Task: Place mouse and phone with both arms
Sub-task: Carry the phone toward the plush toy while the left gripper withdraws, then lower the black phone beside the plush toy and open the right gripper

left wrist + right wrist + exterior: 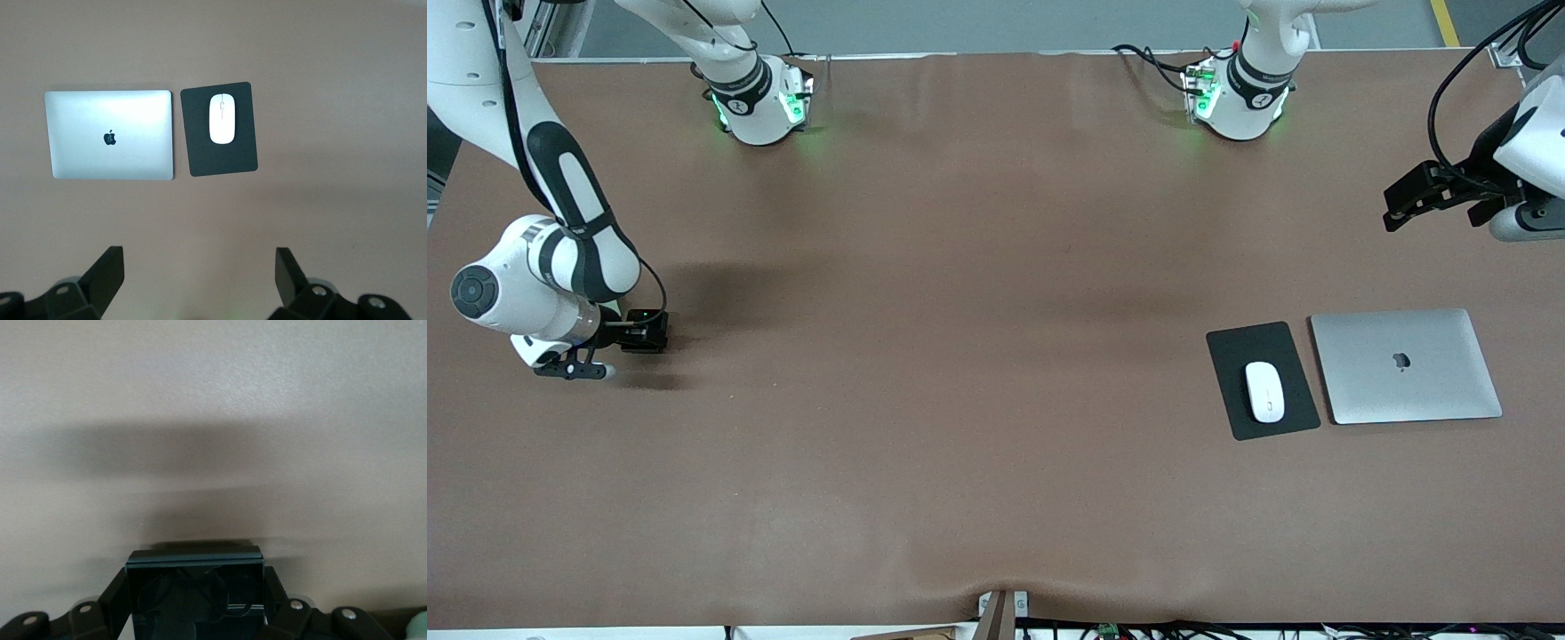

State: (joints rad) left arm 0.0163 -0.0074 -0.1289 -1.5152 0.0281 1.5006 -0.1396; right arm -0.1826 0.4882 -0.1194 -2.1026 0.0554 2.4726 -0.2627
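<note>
Brown table (960, 356) — right wrist view alone shows phone (193, 597) clamped.

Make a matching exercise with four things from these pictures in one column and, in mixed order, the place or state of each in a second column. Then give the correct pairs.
Things:
1. mouse
2. phone
3. laptop
4. left gripper

Places or states:
A. closed, lying beside the dark mat
B. open, in the air with nothing between its fingers
C. lying on the dark mat
D. held between the fingers of the right gripper, low over the right arm's end of the table

Pairs: 1-C, 2-D, 3-A, 4-B
</note>
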